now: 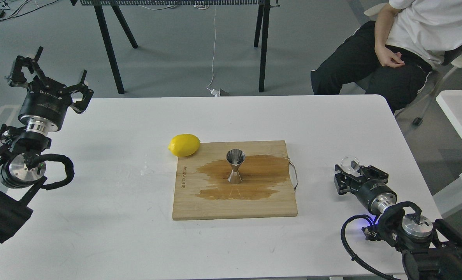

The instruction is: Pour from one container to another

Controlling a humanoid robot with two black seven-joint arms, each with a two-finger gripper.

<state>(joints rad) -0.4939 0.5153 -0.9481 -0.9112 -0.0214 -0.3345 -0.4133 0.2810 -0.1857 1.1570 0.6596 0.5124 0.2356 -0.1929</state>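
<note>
- My right gripper [349, 171] sits low over the white table [118, 217], near its right edge.
- Its fingers are open at the little clear glass cup [350, 163]. The cup sticks out past the fingertips.
- The shiny metal jigger [235, 166] stands upright in the middle of the wooden board [234, 204]. It is well apart from the glass cup, off to the cup's left.
- A dark wet patch [254, 175] spreads on the board around the jigger.
- A yellow lemon [184, 145] lies at the board's far left corner, touching its edge.
- My left gripper [55, 74] is raised at the table's far left. Its fingers are spread wide and hold nothing.
</note>
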